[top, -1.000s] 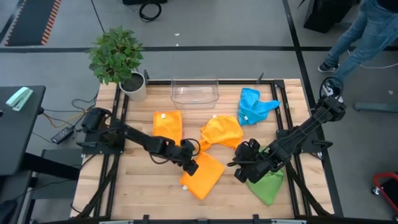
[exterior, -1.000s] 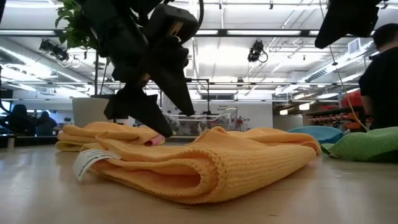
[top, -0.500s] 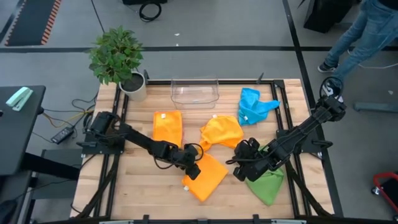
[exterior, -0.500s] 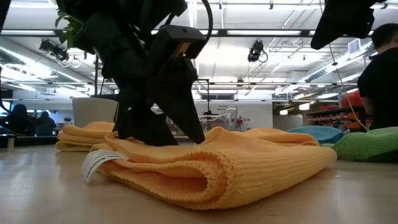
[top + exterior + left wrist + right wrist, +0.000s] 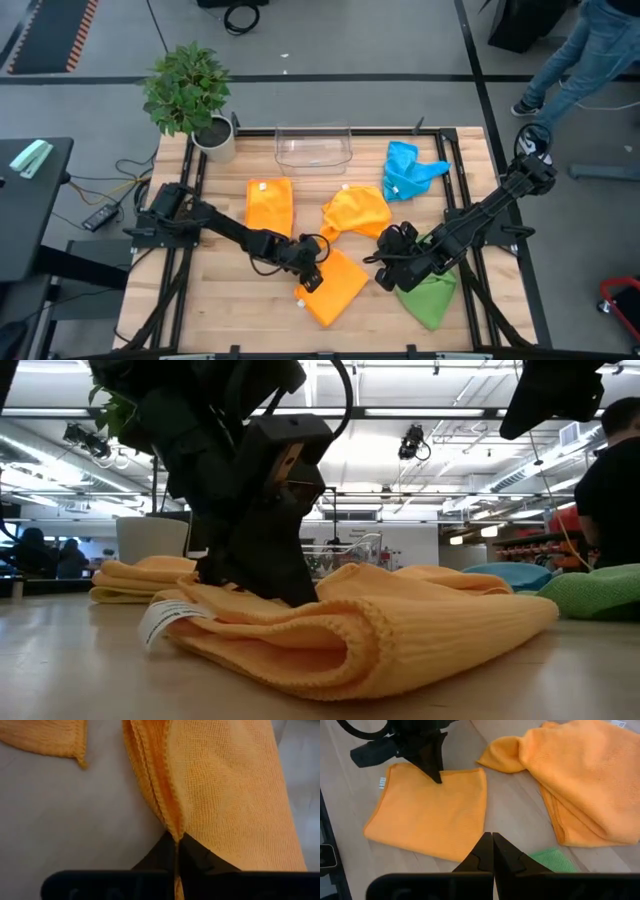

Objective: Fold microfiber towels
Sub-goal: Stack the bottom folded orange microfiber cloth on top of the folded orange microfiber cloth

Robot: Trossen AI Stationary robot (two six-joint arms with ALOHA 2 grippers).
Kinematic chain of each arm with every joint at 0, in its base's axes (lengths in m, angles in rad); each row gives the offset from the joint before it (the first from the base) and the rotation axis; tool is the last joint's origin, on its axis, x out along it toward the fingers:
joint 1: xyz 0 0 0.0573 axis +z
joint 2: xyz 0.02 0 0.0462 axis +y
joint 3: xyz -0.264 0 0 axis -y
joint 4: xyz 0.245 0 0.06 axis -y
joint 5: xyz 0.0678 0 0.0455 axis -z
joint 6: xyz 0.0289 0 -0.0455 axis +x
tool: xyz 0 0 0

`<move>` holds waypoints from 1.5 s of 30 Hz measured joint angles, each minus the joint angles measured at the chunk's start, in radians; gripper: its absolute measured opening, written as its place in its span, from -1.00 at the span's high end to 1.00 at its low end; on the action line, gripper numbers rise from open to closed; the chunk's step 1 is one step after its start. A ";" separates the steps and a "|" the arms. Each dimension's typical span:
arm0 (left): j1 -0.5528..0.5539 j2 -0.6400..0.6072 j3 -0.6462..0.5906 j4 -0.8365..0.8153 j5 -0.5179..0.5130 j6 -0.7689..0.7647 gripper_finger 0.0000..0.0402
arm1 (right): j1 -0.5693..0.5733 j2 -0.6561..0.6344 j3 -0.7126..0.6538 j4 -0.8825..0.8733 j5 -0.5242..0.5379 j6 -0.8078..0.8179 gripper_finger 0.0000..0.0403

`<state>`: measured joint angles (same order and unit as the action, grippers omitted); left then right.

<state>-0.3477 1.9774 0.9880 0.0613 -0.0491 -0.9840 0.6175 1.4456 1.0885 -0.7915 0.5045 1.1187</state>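
A folded orange towel [image 5: 335, 288] lies flat on the table near the front middle, also in the low view [image 5: 350, 630]. My left gripper [image 5: 313, 277] is shut on its left edge. My right gripper [image 5: 384, 266] is shut and empty, hovering just right of that towel, beside the green towel [image 5: 430, 297]. A second folded orange towel [image 5: 270, 205], a crumpled yellow-orange towel [image 5: 357, 214] and a crumpled blue towel [image 5: 408, 170] lie farther back. No pink towel shows. My left gripper pinches the folded orange towel's left edge [image 5: 172, 827] between its two fingers, near the middle of that edge. Several layered edges run into the pinch. The fingers come slanting down from the table's left. The towel lies on the table, its held edge slightly raised [image 5: 240, 600].
A clear plastic bin [image 5: 313, 148] stands at the far middle and a potted plant [image 5: 190, 95] at the far left corner. A person's legs [image 5: 585, 60] show beyond the table's far right. Bare wood lies at the front left [image 5: 230, 300].
My left gripper has gone a little toward the table's near right, come down on the orange towel's left edge and shut on it. The towel has slid slightly toward the right and its edge has bunched up.
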 joint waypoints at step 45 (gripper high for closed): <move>0.354 -0.737 -0.103 -0.928 -0.226 -0.112 0.95 | 0.001 0.000 0.002 -0.010 0.019 -0.011 0.99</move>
<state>0.0061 1.2407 0.8852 -0.8670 -0.2747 -1.0963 0.6186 1.4452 1.0901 -0.8013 0.5236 1.1077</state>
